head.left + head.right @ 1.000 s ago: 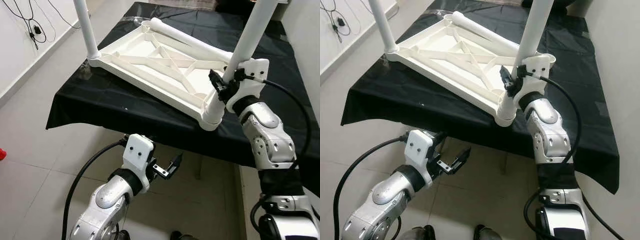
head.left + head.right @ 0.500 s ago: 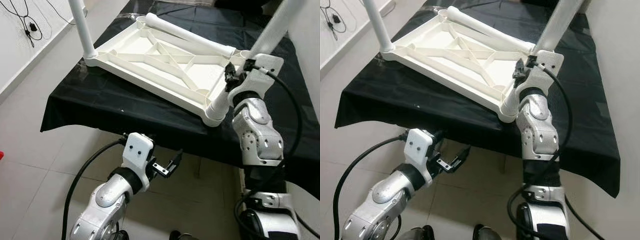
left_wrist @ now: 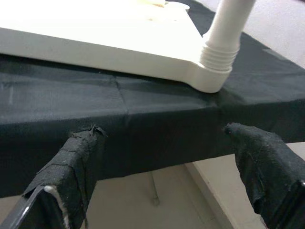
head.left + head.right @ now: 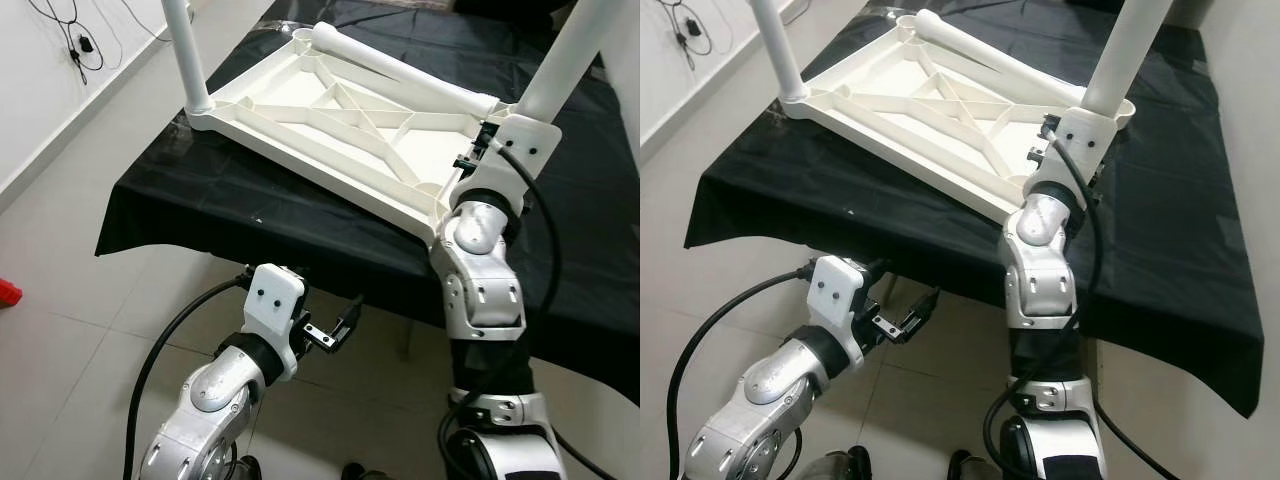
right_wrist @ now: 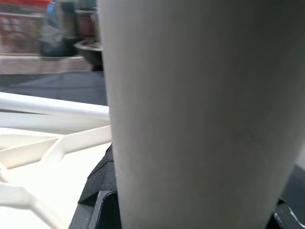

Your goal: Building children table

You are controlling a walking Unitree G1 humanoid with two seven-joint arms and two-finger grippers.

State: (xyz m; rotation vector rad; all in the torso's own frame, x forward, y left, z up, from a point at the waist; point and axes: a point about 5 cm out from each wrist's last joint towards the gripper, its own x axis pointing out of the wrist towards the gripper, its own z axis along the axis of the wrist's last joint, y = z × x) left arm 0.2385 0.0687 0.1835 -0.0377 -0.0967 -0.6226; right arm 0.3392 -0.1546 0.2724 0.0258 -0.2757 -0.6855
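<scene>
White tabletop (image 4: 330, 120) lies upside-down on black-clothed table (image 4: 200, 210).

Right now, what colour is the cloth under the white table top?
Black, plain, no pattern: the cloth shows best in the left eye view.

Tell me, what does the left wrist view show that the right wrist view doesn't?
The left wrist view gives the left gripper, open, in front of the black cloth's hanging edge, a threaded leg standing in the tabletop's corner, and floor beneath.

The right wrist view instead gives the upright leg close up, held by the right gripper, the tabletop's ribs and a loose leg lying across them.

Both share the white tabletop and the cloth.
</scene>
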